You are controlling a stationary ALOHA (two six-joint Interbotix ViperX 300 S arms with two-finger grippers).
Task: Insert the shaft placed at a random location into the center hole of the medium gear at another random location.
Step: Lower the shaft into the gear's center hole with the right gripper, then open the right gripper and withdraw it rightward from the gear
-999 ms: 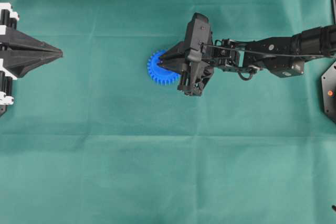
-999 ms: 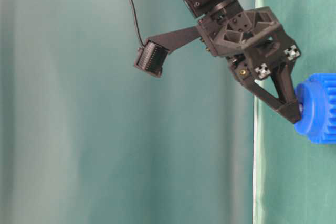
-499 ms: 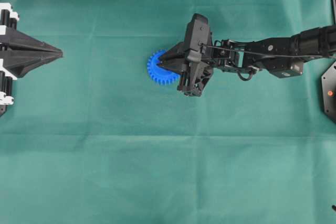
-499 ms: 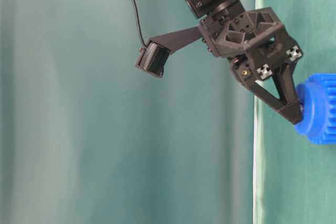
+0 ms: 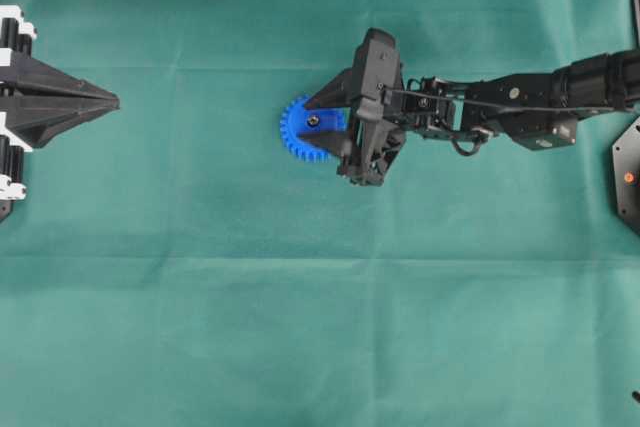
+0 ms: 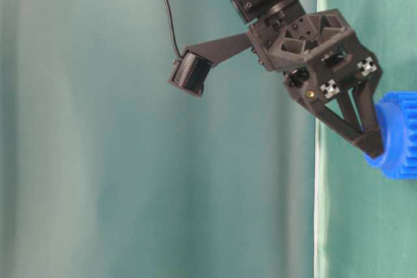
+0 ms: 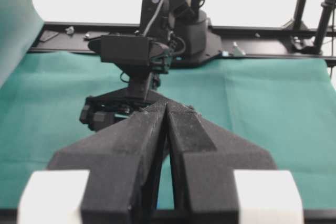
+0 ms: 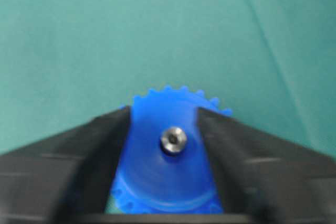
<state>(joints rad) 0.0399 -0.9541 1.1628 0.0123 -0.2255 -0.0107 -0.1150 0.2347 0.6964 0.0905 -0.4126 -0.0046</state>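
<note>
The blue medium gear (image 5: 298,137) lies flat on the green cloth, left of centre. The silvery shaft (image 5: 313,121) stands in its center hole and fills it, so the hole itself is hidden. In the right wrist view the shaft's end (image 8: 173,140) shows in the middle of the gear's hub (image 8: 163,171). My right gripper (image 5: 318,124) is open, with one jaw on each side of the hub and apart from the shaft; it also shows in the table-level view (image 6: 376,142) over the gear (image 6: 399,136). My left gripper (image 5: 112,102) is shut and empty at the far left.
The green cloth (image 5: 320,327) covers the whole table. The right arm (image 5: 520,102) reaches in from the right edge. A black fixture (image 5: 628,177) sits at the right edge. In the left wrist view the right arm's wrist (image 7: 134,51) stands beyond the shut fingers (image 7: 142,145).
My right gripper's jaws have opened and let go of the shaft, which stays in the gear's hub. The left arm has not moved.
</note>
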